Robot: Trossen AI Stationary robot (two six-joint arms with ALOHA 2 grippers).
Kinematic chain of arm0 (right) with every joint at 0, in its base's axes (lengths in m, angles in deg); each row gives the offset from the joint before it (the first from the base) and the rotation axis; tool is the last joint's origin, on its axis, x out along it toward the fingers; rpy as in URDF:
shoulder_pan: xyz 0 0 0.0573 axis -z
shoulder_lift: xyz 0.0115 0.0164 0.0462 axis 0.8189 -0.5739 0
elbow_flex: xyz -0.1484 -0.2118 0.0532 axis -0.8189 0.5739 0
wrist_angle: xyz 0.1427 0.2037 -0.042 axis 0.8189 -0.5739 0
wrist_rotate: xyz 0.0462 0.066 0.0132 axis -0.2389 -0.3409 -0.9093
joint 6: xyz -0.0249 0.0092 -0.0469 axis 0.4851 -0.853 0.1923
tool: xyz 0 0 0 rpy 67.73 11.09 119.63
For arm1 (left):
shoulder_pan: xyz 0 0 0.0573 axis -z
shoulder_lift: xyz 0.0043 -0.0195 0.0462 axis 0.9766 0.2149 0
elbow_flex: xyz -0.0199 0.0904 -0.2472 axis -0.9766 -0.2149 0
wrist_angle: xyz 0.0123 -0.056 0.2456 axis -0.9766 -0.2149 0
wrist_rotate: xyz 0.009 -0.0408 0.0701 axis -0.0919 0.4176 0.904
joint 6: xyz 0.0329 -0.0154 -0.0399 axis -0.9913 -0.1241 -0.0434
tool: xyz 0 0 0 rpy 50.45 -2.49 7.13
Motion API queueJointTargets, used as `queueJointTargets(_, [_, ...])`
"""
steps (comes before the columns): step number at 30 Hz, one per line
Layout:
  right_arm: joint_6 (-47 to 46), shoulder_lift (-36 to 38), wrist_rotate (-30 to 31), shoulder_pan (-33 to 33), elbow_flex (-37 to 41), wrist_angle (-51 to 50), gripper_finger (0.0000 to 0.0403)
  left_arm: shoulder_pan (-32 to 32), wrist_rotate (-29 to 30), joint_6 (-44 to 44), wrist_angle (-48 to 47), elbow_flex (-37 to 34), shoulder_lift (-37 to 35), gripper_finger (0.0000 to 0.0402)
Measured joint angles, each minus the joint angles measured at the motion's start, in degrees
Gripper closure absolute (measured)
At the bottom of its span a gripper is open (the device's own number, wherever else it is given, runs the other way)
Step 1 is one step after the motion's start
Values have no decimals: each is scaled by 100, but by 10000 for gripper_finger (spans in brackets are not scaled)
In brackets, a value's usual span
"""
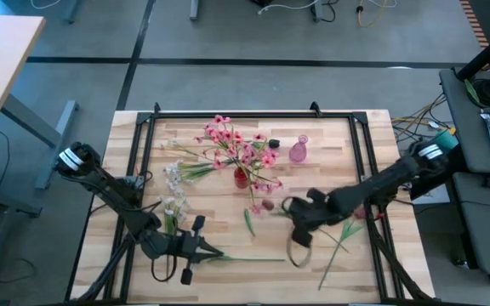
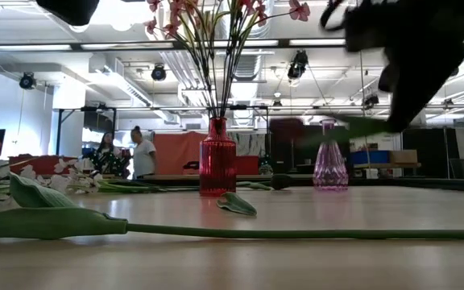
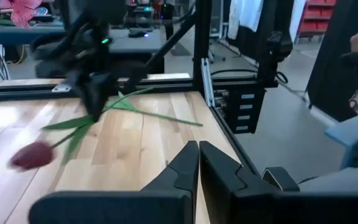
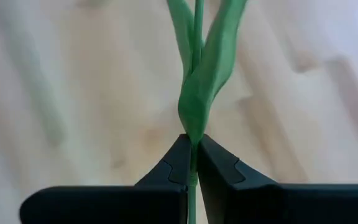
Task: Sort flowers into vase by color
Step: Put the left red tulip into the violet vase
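A red vase (image 1: 241, 177) near the table's middle holds pink blossom sprays (image 1: 232, 140). A clear pink vase (image 1: 299, 151) stands to its right. White sprigs (image 1: 173, 183) lie on the table to the left. My right gripper (image 1: 291, 206) is shut on a dark red tulip (image 1: 267, 204), right of and nearer than the red vase. My left gripper (image 1: 201, 251) is shut and empty at the near left, beside the end of a long green stem (image 1: 245, 259) lying flat on the table. My right gripper pinches the tulip's green stem (image 4: 193, 144) between its two fingertips, just below where the leaves (image 4: 207, 68) branch off. The stem runs across the fingers. In the left wrist view the red bud (image 3: 33, 154) hangs lower on one side and the stem sticks out on the other, clear of the table.
A loose green leaf (image 1: 249, 223) lies near the red vase's front. Dark buds (image 1: 270, 140) lie by the pink vase. More green stems (image 1: 334, 251) lie at the near right. A black frame (image 1: 253, 113) runs along the table's edges. People stand in the room behind.
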Motion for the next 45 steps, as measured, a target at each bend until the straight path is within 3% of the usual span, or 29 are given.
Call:
queueJointTargets(4, [418, 250, 98, -480, 0, 803, 390, -24, 160, -25, 338, -94, 3, 402])
queueJointTargets(10, [1983, 239, 300, -888, 28, 3100, 390, -50, 175, -157, 487, -37, 4, 394])
queueJointTargets(14, [3212, 8, 300, -937, 35, 4471, 390, -48, 173, -333, 508, 83, 5, 363])
queueJointTargets(23, [5590, 185, 421, -1082, 63, 6138, 390, -48, 416, -541, 508, 107, 5, 283])
queueJointTargets(30, [6769, 1074, 2164, -1133, 228, 6460, 390, -48, 435, -539, 473, 107, 5, 265])
queueJointTargets(36, [7955, 1662, 3682, -984, 917, 8551, 390, -46, 448, -539, 445, 107, -62, 265])
queueJointTargets(41, [8724, 2048, 4245, -319, 1652, 10612, 390, -47, 767, -539, 365, 105, -153, 264])
queueJointTargets(45, [8872, 2336, 4755, 591, 2070, 11218, 390, -48, 798, -539, 284, 103, -278, 264])
